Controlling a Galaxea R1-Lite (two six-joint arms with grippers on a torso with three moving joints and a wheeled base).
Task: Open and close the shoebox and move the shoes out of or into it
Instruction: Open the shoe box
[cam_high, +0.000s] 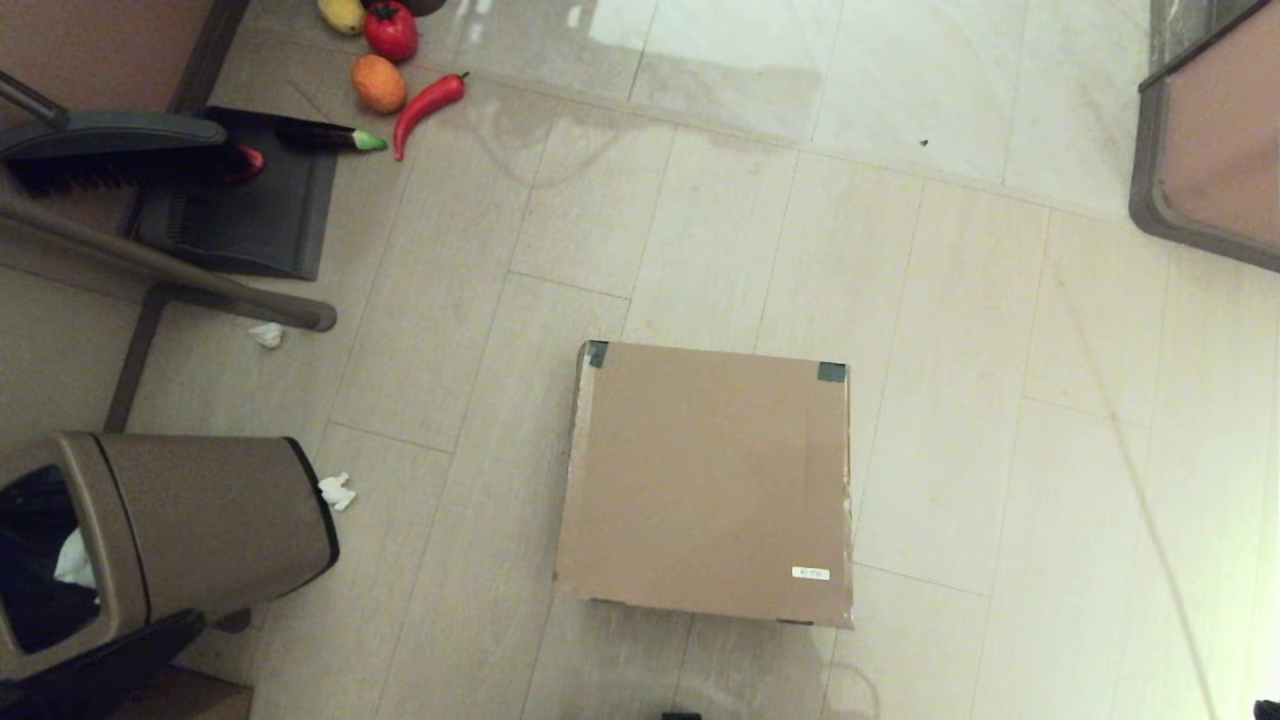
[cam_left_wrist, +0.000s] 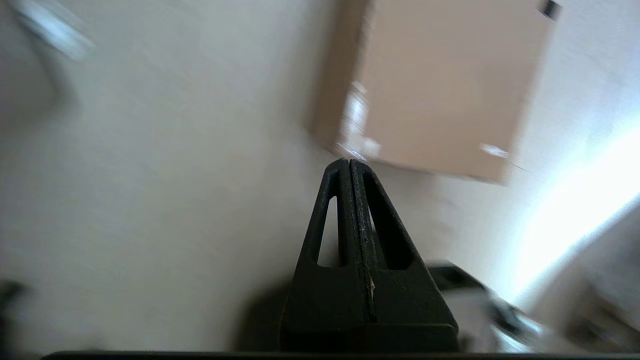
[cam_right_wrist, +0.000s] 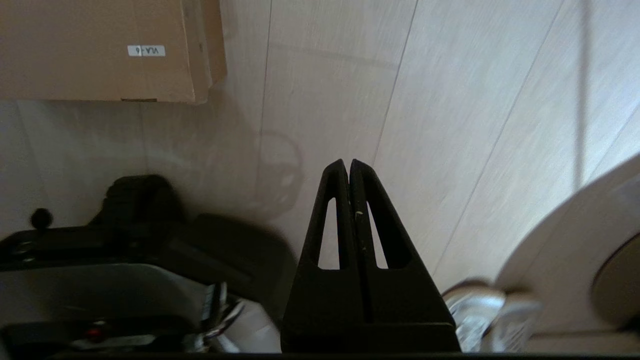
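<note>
While both arms hang low and only the left one is in my head camera's sight, I read each one from its own wrist camera. I see the left gripper (cam_left_wrist: 349, 162) with its two black fingers pressed flat together, gripping nothing, poised above bare floor (cam_high: 1000, 400) with its tips toward the near edge of the shoebox (cam_high: 708, 480). I see the right gripper (cam_right_wrist: 349, 163) pinched closed in the same way, empty, over the tiles just beside the box's corner that carries the white sticker (cam_high: 810, 573).

From my head view I count one shoebox, a plain brown cardboard square sitting flat on the floor a little ahead of me, near the middle of the view. Its lid is down and lies level. Two patches of black tape (cam_high: 831, 372) mark its far corners, and the single small sticker sits near the close right corner. I can see a pair of white shoes only in my right wrist view.

To my left I have one taupe trash bin (cam_high: 200, 520), with one bit of white paper (cam_high: 337, 491) just beside it and a second scrap farther off, well apart from the box. Beyond that I see one dark dustpan (cam_high: 250, 200) with a brush lying across it. At the far left I count one tomato (cam_high: 390, 30), one orange (cam_high: 379, 83), one red chilli (cam_high: 428, 103) and one eggplant (cam_high: 320, 136) clustered together.
</note>
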